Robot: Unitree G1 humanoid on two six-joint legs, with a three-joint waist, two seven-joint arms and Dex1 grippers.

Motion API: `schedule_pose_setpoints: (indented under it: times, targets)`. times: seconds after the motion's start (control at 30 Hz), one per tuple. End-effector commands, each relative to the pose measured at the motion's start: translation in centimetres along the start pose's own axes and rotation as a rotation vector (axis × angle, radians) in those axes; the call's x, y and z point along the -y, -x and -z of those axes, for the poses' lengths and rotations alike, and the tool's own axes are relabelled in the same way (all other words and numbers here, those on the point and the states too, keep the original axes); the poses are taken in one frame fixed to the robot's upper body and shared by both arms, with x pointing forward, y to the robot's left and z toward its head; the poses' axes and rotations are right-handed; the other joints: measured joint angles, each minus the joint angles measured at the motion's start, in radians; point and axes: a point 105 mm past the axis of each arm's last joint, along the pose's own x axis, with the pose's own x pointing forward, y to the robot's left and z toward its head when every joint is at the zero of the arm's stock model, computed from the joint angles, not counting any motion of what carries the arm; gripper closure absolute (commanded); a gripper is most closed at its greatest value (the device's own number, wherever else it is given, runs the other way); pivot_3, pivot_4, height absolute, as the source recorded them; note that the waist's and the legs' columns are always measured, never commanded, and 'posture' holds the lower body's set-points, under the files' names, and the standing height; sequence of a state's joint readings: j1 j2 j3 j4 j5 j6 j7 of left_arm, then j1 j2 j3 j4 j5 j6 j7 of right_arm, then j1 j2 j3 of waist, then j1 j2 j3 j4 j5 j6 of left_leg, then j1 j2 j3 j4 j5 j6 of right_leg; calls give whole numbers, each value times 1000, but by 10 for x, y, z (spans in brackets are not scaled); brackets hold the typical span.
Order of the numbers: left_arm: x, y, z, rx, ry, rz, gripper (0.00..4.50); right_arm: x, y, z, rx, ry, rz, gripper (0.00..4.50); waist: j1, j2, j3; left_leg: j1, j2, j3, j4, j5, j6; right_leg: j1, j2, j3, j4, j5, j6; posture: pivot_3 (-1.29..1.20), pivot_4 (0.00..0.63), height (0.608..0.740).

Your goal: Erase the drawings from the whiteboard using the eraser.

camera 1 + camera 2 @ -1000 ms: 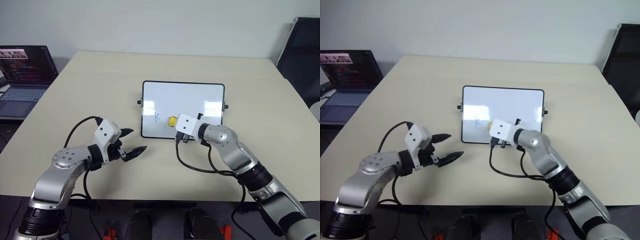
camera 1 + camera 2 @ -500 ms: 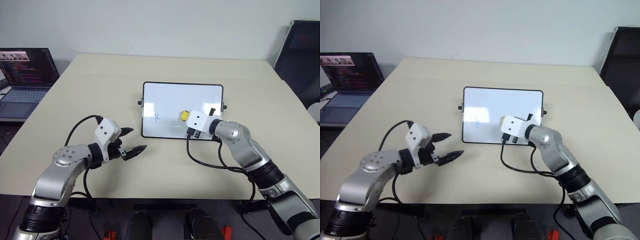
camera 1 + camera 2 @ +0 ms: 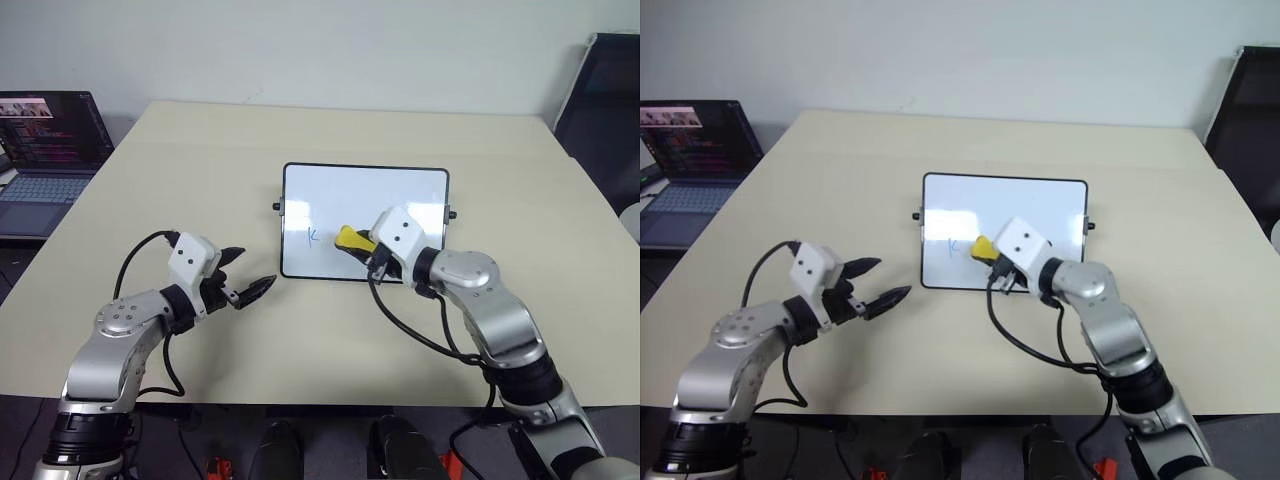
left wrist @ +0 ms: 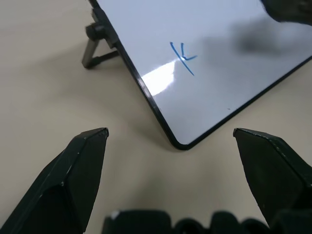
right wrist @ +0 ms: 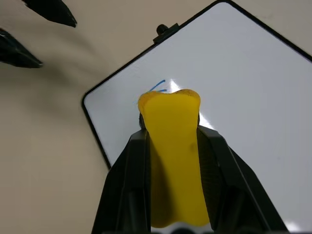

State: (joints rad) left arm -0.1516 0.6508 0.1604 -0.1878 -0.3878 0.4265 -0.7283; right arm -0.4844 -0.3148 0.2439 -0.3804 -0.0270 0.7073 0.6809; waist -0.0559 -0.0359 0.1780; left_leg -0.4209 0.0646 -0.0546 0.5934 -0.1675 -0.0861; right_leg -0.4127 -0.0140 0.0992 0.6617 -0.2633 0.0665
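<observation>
A rectangular glossy white whiteboard with a thin black frame (image 3: 400, 190) lies near the middle of a pale beige table (image 3: 180, 180), one small blue K-like marker mark (image 3: 313, 236) in its lower left part. The right gripper (image 3: 352, 241) is clamped on a small yellow eraser block (image 3: 350, 239) over the board's lower middle, just right of the mark. The left gripper (image 3: 250, 271) sits over bare table off the board's lower left corner, black fingers spread; an open dark laptop with a lit screen (image 3: 45, 135) stands at the far left.
</observation>
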Motion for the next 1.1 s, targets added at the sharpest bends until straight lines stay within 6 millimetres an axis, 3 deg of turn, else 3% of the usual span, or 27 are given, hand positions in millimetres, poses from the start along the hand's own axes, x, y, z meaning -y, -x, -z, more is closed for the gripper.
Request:
schedule_pose_setpoints:
  times: [0.03,0.33,0.67,0.8,0.97,1.1]
  targets:
    - [-10,4,-19,67,-24,-55,0,-5,19,-11,69,-65,1,3514,0,0,0,0,0,0,0,0,0,0,0,0,0,0,0,0,150,740]
    - [-9,8,-25,56,-12,-47,0,-3,37,11,48,-147,73,3514,-2,0,0,1,0,1,0,0,0,0,0,1,0,0,-1,0,150,740]
    - [-3,8,-27,40,-14,-38,0,-3,28,4,94,-107,78,3514,-2,0,0,1,0,1,0,0,0,0,0,1,0,0,-1,0,150,740]
    - [-2,9,-26,32,-13,-38,0,-7,16,0,81,-25,30,3514,-4,0,0,1,0,1,0,0,0,0,0,1,0,0,-1,0,150,740]
    - [-4,8,-24,19,-22,-42,0,-13,-21,-7,30,184,-60,3514,-6,0,0,1,0,1,0,0,0,0,0,1,0,0,-1,0,150,740]
    - [-2,6,-26,22,-23,-32,0,-4,-50,-18,15,282,-63,3514,-5,0,0,1,0,1,0,0,0,-1,0,1,0,0,-1,0,150,740]
